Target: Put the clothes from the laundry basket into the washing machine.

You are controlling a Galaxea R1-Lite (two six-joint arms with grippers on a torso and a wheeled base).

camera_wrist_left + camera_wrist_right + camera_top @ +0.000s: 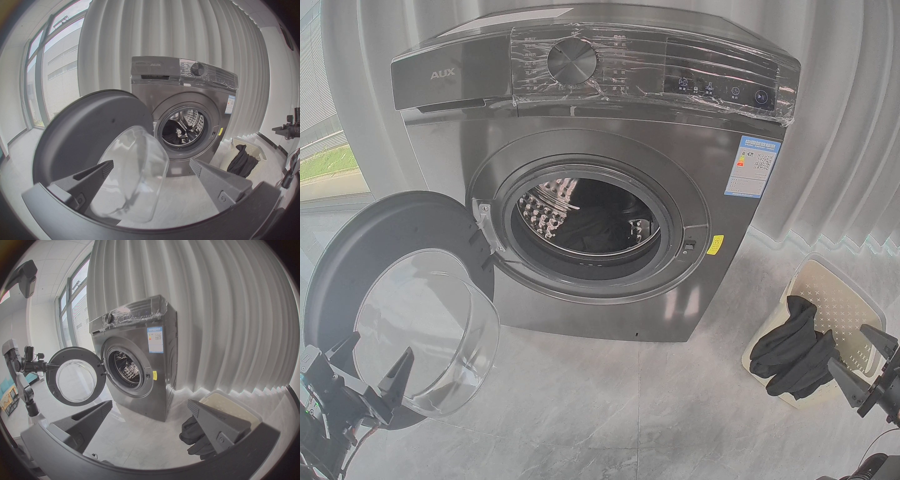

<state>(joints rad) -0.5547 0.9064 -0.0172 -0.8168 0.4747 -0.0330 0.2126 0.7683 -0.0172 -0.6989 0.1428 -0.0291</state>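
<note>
The right gripper (850, 347), fingers spread and empty, hangs just beside the laundry basket (845, 294) and covers its near edge. The black clothes (794, 357) drape over the basket rim right in front of it, and how many pieces there are is hard to tell. A dark garment (594, 226) lies in the drum of the washing machine (612, 125), well ahead, blending into shadow. The left gripper (376, 347), also spread and empty, hides the lower edge of the open door (394, 250), which stands between it and the drum. A pleated curtain (831, 156) hangs behind.
</note>
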